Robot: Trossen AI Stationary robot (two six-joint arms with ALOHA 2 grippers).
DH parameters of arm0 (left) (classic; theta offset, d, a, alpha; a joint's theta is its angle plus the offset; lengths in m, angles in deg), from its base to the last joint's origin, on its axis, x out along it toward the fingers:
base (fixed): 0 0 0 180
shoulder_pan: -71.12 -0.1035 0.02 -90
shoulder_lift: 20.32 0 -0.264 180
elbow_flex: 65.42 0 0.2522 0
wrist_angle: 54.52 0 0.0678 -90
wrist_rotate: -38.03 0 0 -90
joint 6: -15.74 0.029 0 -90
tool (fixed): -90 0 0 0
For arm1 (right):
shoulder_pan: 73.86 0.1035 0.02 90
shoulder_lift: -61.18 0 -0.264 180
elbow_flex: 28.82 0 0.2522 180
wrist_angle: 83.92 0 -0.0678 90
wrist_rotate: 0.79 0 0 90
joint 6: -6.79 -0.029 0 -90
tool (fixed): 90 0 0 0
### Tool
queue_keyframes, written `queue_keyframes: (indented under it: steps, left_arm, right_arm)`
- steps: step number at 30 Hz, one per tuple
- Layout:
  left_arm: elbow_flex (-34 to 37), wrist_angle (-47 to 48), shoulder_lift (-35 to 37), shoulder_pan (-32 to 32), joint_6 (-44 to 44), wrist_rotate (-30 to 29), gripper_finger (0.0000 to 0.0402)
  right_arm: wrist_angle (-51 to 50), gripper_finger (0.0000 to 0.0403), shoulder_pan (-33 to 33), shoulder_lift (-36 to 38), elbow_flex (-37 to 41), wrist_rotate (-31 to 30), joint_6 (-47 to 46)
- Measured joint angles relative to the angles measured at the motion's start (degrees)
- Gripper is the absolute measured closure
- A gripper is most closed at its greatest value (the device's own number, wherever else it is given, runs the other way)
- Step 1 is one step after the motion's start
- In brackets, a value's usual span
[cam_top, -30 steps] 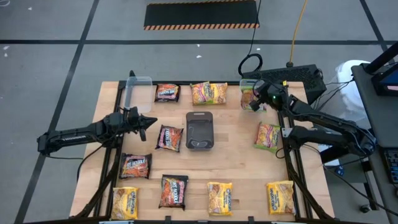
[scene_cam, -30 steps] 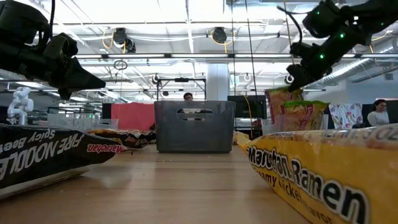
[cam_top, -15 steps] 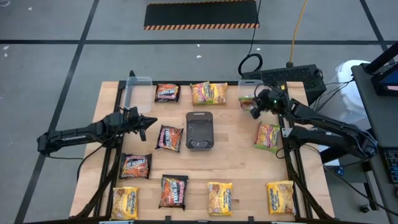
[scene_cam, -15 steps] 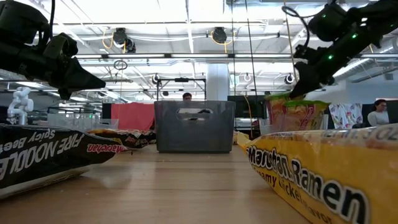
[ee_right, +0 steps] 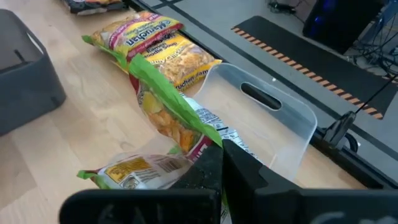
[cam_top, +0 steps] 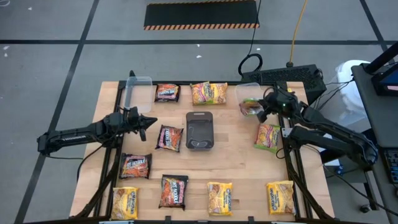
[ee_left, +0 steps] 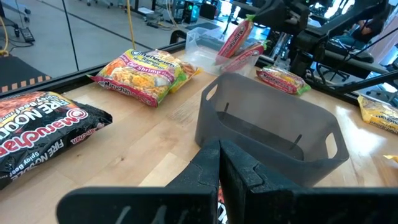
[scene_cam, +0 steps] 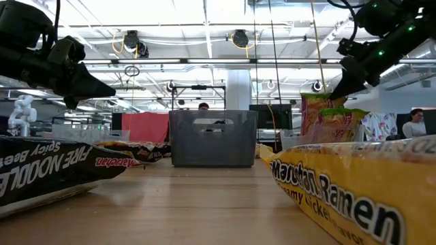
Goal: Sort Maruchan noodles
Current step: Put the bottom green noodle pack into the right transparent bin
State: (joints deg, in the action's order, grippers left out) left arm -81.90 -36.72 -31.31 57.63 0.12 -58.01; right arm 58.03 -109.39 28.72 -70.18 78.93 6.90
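The right gripper (cam_top: 261,112) is up at the far right of the table, jaws clamped on the edge of a green-edged packet (cam_top: 251,107), which dangles from the pinch just beside the clear tub (cam_top: 247,89) at the table's far right corner; in the right wrist view the packet (ee_right: 163,102) hangs edge-on in front of that tub (ee_right: 273,121), with a second green-edged packet (ee_right: 134,169) tilted on edge beside it. Gripping by the crimped seam makes sense: these packets are flat and slippery, and the edge is the one thing two thin fingers can bite. The tub looks like the intended home for this flavour, so the packet is probably being carried towards it or lined up over it, though that is only a reading of the pose. Over on the left, the left gripper (cam_top: 144,121) waits above the table with its fingers together on nothing, nose pointed at the dark grey tray (cam_top: 199,130) in the middle. The rest of the noodles lie scattered flat: dark packets (cam_top: 169,137) near the left arm, a shrimp packet (cam_top: 209,93) at the far edge, yellow ones (cam_top: 219,198) along the near edge, and another green-edged one (cam_top: 268,137) just under the right arm. Plenty left to sort.
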Motion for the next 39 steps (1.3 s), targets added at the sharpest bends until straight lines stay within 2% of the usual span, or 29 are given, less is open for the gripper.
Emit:
queue_keyframes:
  steps: [14, 32, 39]
  left_arm:
    - [0.0, 0.0, 0.0, 0.0, -0.2, 0.0, 0.0396]
    - [0.0, 0.0, 0.0, 0.0, -0.4, 0.0, 0.0396]
    - [0.0, 0.0, 0.0, 0.0, -0.3, 0.0, 0.0396]
  right_arm:
    - [-2.2, 0.0403, 0.0, -3.6, 0.0, 0.0, 2.2]
    - [-2.2, 0.0402, 0.0, -3.8, 0.0, 0.0, 0.6]
    - [-2.1, 0.0373, 0.0, -3.8, 0.0, 0.0, 0.8]
